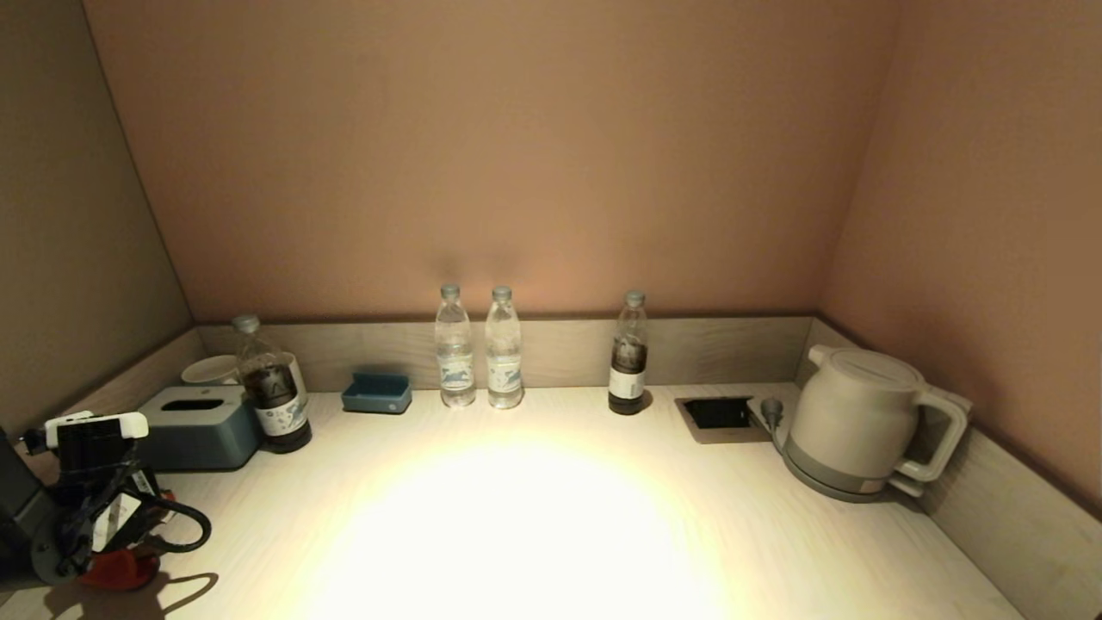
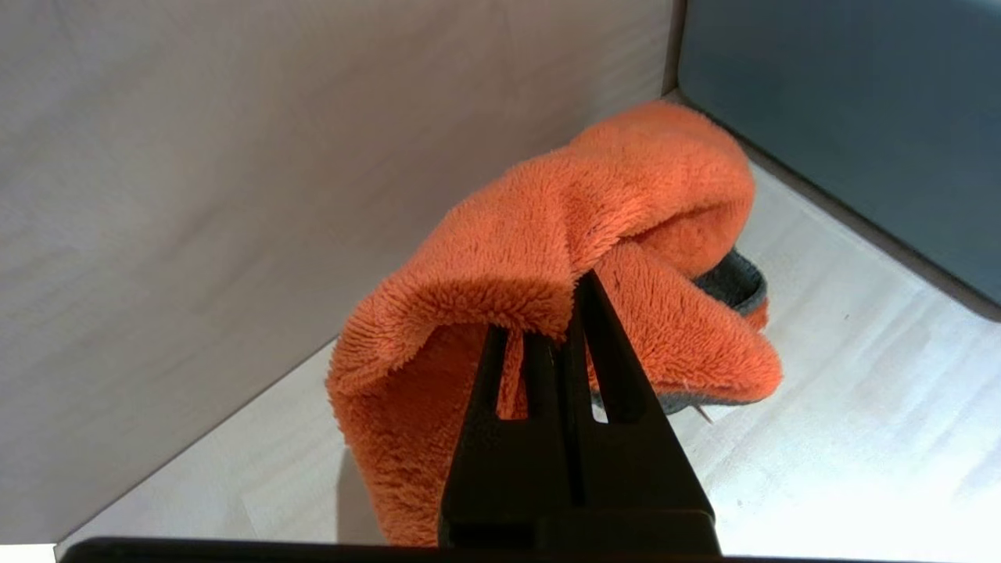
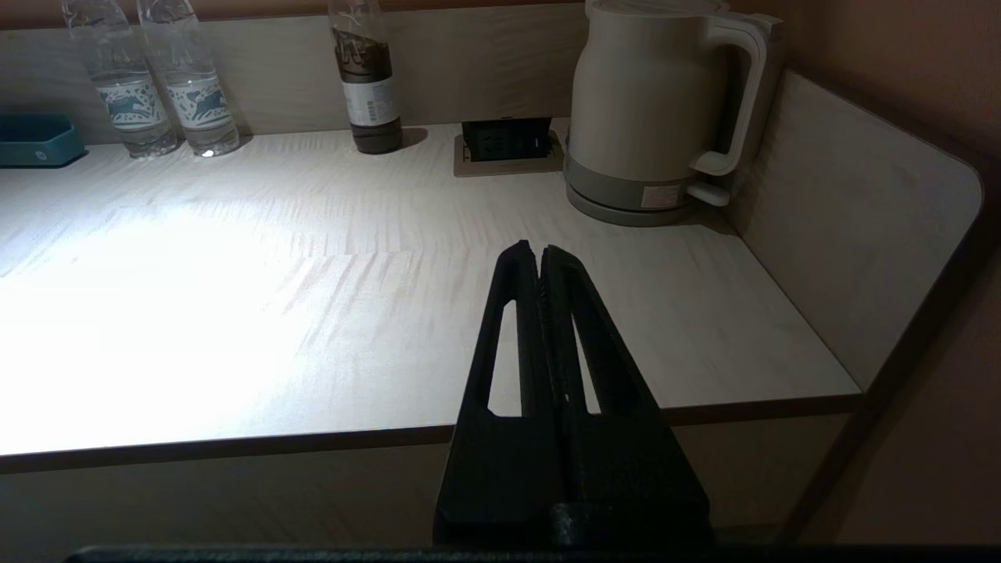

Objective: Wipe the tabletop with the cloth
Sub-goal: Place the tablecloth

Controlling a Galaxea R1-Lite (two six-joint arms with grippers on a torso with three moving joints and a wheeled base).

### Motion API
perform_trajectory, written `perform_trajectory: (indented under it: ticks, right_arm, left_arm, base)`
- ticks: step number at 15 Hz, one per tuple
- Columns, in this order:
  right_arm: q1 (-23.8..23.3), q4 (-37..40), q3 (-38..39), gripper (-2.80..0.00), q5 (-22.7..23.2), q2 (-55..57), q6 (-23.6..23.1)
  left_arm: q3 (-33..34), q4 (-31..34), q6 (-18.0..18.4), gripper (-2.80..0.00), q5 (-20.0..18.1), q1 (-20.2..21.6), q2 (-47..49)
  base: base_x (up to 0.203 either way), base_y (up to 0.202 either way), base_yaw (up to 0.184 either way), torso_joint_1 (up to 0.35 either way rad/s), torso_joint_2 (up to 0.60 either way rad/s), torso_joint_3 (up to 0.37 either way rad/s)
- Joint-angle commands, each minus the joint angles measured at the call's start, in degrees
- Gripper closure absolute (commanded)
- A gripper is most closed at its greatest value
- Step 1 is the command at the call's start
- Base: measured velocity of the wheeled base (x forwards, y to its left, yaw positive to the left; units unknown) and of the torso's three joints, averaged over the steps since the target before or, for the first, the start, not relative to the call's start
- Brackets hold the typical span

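Wiping looks about to begin: the left gripper (image 2: pixel 559 313) is clamped on a fold of the orange cloth (image 2: pixel 563 258), with the bunched rag hanging from its tips down onto the tabletop (image 1: pixel 534 517) at the near left corner. Judging from this, the next move calls for pressing the cloth flat and sweeping it away from the corner, across the bright open middle. Just beyond the gripper stands the blue-grey tissue box (image 1: pixel 200 426), with a dark-liquid bottle (image 1: pixel 274 387) beside it and the low rim (image 2: pixel 195 195) close on the other side, so the first stroke has little room. Farther off along the back stand two water bottles (image 1: pixel 478 349) and a kettle (image 1: pixel 857 422). The right gripper (image 3: pixel 541 258) is parked off the front edge, fingers pressed together, empty.
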Motion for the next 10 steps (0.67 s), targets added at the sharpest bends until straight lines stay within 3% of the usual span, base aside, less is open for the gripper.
perform_trajectory:
  ticks: [1, 2, 8, 10]
  right_arm:
    - [0.0, 0.0, 0.0, 0.0, 0.0, 0.1, 0.0]
    - [0.0, 0.0, 0.0, 0.0, 0.0, 0.1, 0.0]
    - [0.0, 0.0, 0.0, 0.0, 0.0, 0.1, 0.0]
    - [0.0, 0.0, 0.0, 0.0, 0.0, 0.1, 0.0]
  left_arm:
    - [0.0, -0.3, -0.1, 0.0, 0.2, 0.0, 1.0]
    - [0.1, -0.7, -0.1, -2.8, 0.3, 0.0, 1.4]
    - [4.6, -16.0, 5.4, -2.8, 0.5, 0.0, 6.8]
    - [5.2, -16.1, 6.0, -2.8, 0.5, -0.1, 5.8]
  base:
    - [0.0, 0.0, 0.0, 0.0, 0.0, 0.0]
    - [0.0, 0.0, 0.0, 0.0, 0.0, 0.0]
    - [0.0, 0.0, 0.0, 0.0, 0.0, 0.0]
    - [0.0, 0.0, 0.0, 0.0, 0.0, 0.0]
